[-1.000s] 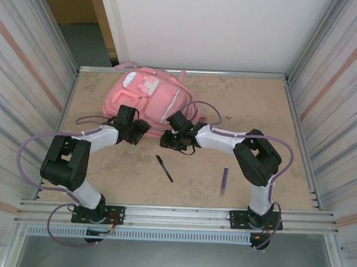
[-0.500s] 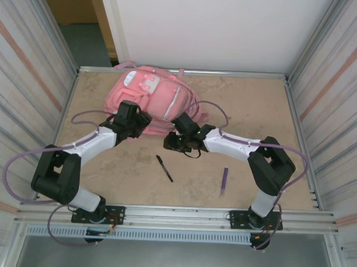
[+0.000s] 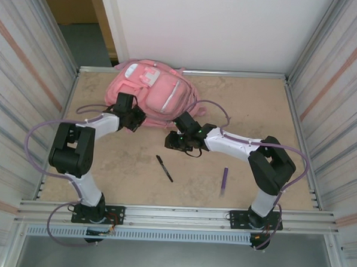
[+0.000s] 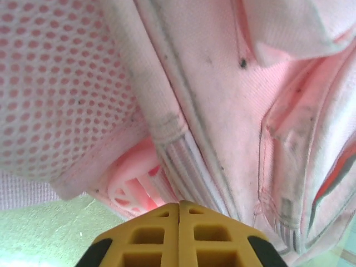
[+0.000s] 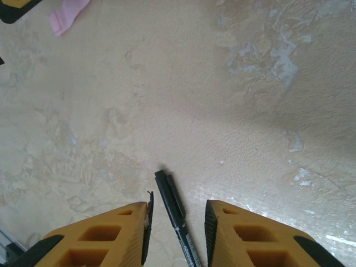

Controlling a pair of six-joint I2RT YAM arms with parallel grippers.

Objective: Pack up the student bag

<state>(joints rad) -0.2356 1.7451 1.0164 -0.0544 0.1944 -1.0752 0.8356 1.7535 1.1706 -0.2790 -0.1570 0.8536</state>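
From above, the large pink fabric backpack [image 3: 155, 91], the student bag, lies at the far left of the beige counter [image 3: 257, 114], its front pockets facing up. The left tool [image 3: 137, 119] is pressed against the bag's near edge. The right tool [image 3: 173, 144] hangs just right of it, over bare counter. A slim black pen [image 3: 164, 168] lies nearer, and a purple pen [image 3: 224, 179] lies well apart to the right.

In the left wrist view, the yellow fingers [image 4: 150, 236] are pressed together. Just past their tips are the bag's striped seam and mesh pocket. No cloth can be seen caught between them.

In the right wrist view, the fingers [image 5: 111, 233] stand apart, one on each side of the black pen's tip, and nothing is clamped.

Packing looks barely begun, since both pens are outside the bag. The step in hand seems to be positioning the bag with the left arm while the right arm waits. The next move calls for more work at the bag. The bag's opening must also be found, and I cannot see it here.
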